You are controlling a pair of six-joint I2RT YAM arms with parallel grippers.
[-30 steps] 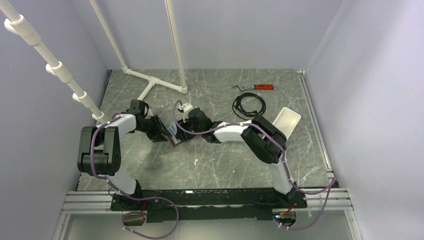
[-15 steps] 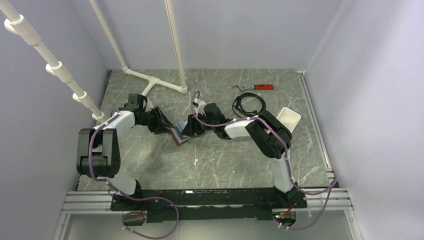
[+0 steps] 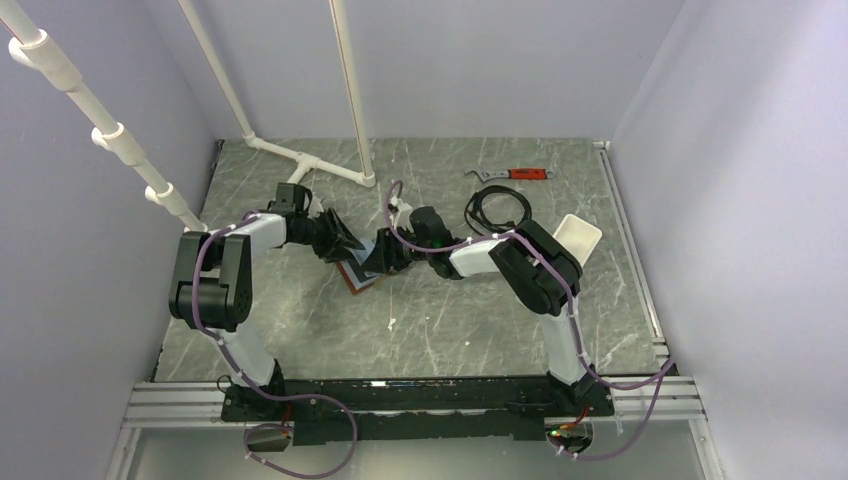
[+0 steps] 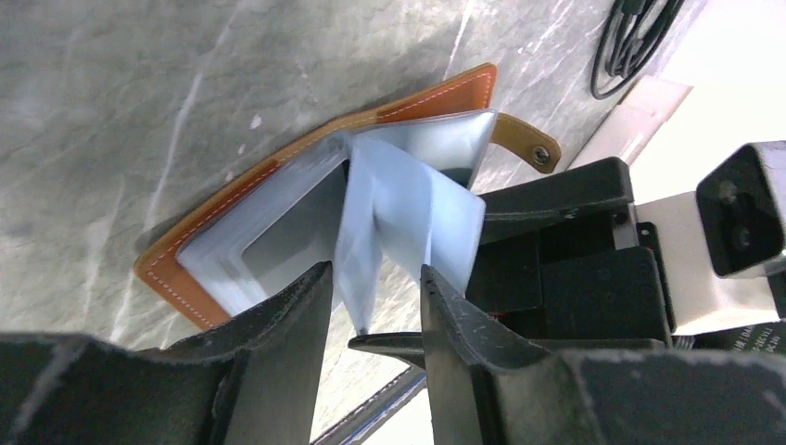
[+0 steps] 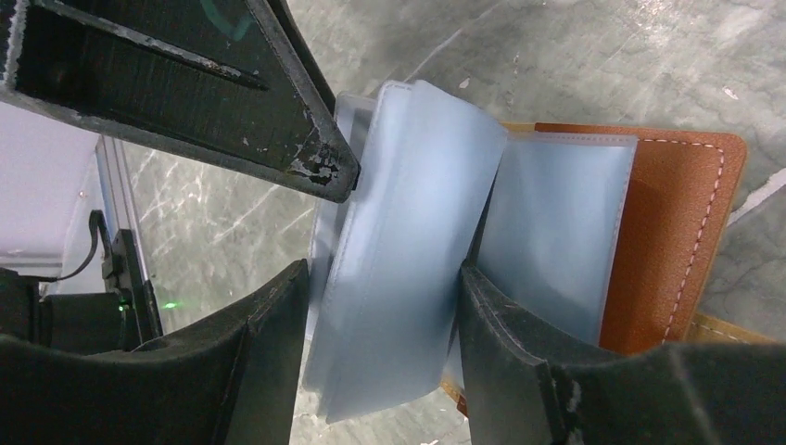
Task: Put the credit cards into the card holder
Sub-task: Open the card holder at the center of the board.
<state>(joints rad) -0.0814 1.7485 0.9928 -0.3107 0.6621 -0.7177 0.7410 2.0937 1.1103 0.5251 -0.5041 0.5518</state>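
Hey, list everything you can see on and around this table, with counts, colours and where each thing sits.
card holder: one, brown leather, clear sleeves fanned open, mid-table between the grippers
tray: one, white, right side
cable: one coil, black, back right
wrench: one, red handle, back right, beyond the cable
pipes: several, white, back left
table: one, grey marbled
left gripper: one, black, jaws apart around one sleeve
right gripper: one, black, fingers either side of the sleeve stack
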